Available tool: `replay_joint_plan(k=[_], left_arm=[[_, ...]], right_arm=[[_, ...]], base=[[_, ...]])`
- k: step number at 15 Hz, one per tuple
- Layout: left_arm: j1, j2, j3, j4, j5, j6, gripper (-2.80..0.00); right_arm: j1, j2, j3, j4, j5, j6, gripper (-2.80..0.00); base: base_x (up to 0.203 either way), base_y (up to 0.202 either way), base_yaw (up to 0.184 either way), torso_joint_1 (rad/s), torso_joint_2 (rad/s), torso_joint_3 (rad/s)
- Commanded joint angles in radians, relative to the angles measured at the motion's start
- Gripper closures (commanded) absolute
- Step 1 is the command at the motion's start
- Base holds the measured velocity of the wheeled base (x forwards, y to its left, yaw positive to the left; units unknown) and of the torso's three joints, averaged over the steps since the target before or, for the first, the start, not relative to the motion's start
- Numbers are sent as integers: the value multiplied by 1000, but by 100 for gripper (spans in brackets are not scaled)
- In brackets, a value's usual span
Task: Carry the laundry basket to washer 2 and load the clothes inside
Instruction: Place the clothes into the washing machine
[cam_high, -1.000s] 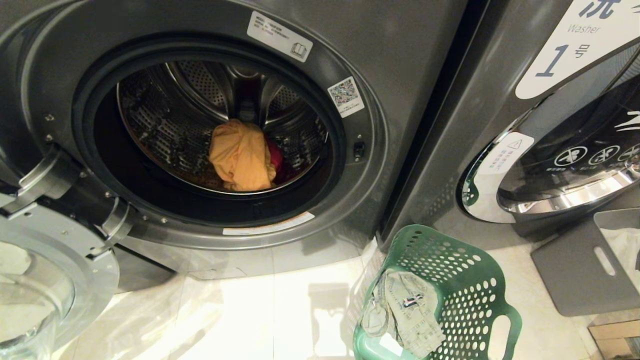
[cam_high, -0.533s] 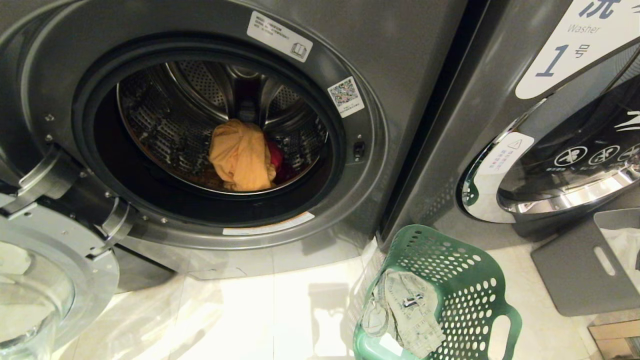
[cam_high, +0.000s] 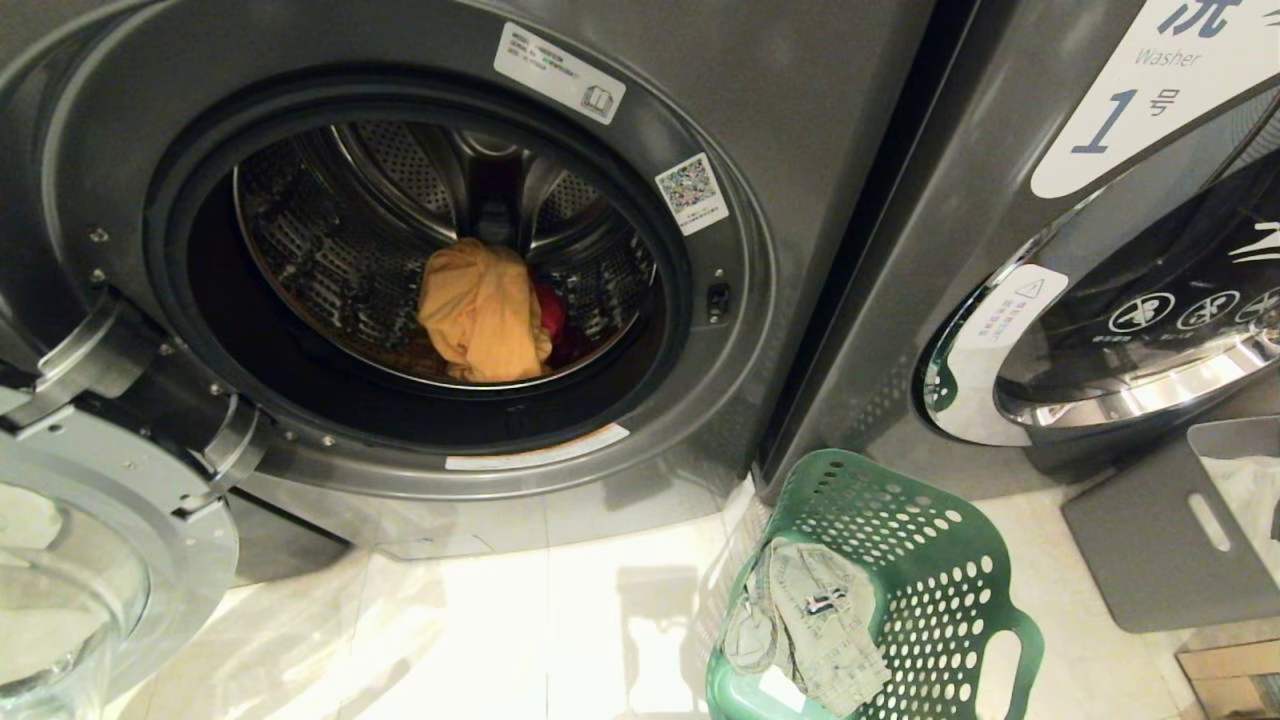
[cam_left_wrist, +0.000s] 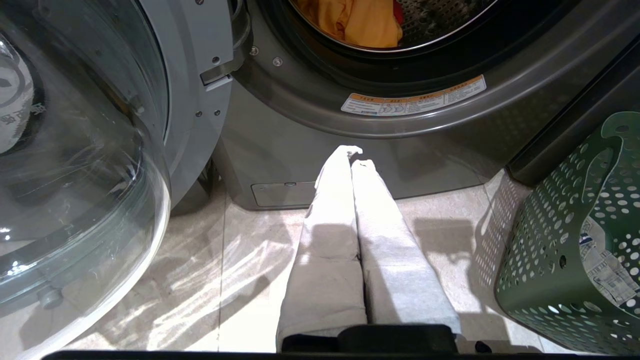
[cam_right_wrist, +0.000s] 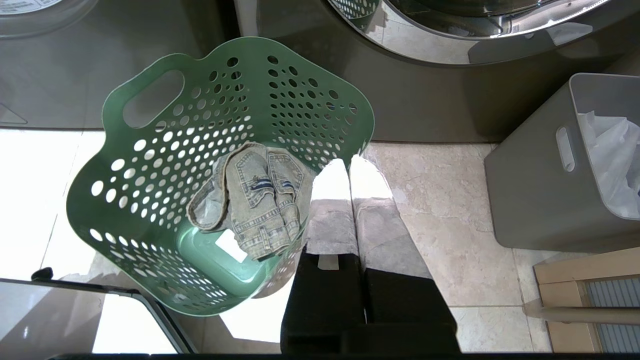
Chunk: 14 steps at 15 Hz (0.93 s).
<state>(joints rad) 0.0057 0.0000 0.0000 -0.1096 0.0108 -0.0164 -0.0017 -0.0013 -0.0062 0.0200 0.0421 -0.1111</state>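
Clothes (cam_high: 485, 312) lie inside the open washer (cam_high: 820, 130), basket (cam_high: 930, 570) alongside, left gripper (cam_left_wrist: 356, 155) and right gripper (cam_right_wrist: 350, 167) both clenched empty.

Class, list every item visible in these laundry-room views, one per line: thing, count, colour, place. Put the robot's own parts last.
Open front-load washer: one, dark grey, left, door swung open.
Yellow-orange garment: one, in its drum.
Magenta-pink garment: one, behind the yellow one.
Closed washer labelled 1: one, dark grey, right.
Perforated green plastic laundry basket: one, on the floor between the washers.
Faded denim garment: one, in the basket.
Solid grey bin: one, far right, white bag inside.
Left pincer: shut, empty, before the open washer.
Right pincer: shut, empty, beside the basket.
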Motion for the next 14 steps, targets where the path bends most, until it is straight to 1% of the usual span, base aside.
replay_joint_plan(k=[1,14], left_arm=[[0,0,40,-1,0,0,0],[0,0,40,-1,1,0,0]], right_arm=[[0,0,0,0,1,-1,0],[0,0,0,0,1,-2,0]], base=[[0,0,0,0,0,0],[0,0,0,0,0,0]])
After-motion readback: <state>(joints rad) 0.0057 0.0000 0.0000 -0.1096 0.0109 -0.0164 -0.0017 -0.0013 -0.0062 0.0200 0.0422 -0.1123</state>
